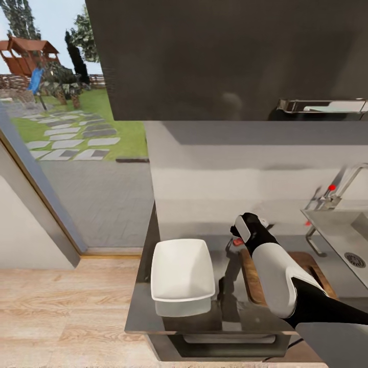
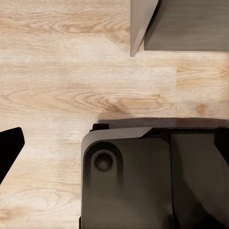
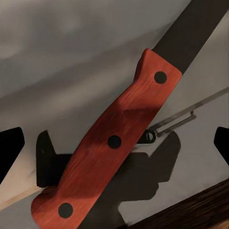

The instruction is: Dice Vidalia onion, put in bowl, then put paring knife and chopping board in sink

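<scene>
White bowl [image 1: 182, 273] sits empty on countertop [image 1: 140, 301] beside chopping board [image 1: 306, 263].

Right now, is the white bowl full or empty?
Empty. From the head view, the bowl on the counter shows only its plain white inside, with no onion pieces in it.
</scene>
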`<state>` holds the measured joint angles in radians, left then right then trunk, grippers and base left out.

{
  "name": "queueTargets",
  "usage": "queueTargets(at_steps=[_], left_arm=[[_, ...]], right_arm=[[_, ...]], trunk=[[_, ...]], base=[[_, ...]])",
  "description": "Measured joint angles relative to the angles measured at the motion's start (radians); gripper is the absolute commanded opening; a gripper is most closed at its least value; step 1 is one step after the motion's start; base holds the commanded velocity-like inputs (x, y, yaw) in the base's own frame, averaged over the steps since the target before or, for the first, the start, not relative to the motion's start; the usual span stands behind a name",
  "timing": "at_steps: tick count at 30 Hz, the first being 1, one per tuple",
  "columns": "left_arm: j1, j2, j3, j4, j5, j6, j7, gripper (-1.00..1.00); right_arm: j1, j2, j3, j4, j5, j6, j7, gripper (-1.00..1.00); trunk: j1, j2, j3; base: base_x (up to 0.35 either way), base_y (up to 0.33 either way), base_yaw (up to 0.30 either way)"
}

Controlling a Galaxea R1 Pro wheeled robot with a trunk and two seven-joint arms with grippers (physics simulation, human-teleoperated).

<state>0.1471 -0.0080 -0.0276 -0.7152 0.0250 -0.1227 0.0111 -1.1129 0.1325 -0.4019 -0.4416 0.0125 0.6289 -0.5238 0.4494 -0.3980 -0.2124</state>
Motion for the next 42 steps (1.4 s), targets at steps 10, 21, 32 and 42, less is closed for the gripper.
queueTargets(at_steps=[10, 21, 32, 42], left_arm=[[0.000, 0.000, 0.000, 0.000, 0.000, 0.000, 0.000, 1.00], [0.000, 0.000, 0.000, -0.001, 0.000, 0.000, 0.000, 1.00], [0.000, 0.000, 0.000, -0.008, 0.000, -0.002, 0.000, 1.00], [0.000, 0.002, -0.001, -0.009, 0.000, -0.002, 0.000, 1.00]], right_arm=[[0.000, 0.001, 0.000, 0.000, 0.000, 0.001, 0.000, 1.00], [0.000, 0.000, 0.000, -0.002, -0.001, 0.006, 0.000, 1.00], [0.001, 0.022, -0.001, 0.002, -0.004, 0.009, 0.002, 1.00], [0.001, 0.008, 0.001, 0.003, -0.004, 0.009, 0.003, 1.00]], trunk=[[0.000, 0.000, -0.013], [0.000, 0.000, -0.014], [0.000, 0.000, -0.014], [0.000, 0.000, -0.014]], base=[[0.000, 0.000, 0.000], [0.000, 0.000, 0.000], [0.000, 0.000, 0.000], [0.000, 0.000, 0.000]])
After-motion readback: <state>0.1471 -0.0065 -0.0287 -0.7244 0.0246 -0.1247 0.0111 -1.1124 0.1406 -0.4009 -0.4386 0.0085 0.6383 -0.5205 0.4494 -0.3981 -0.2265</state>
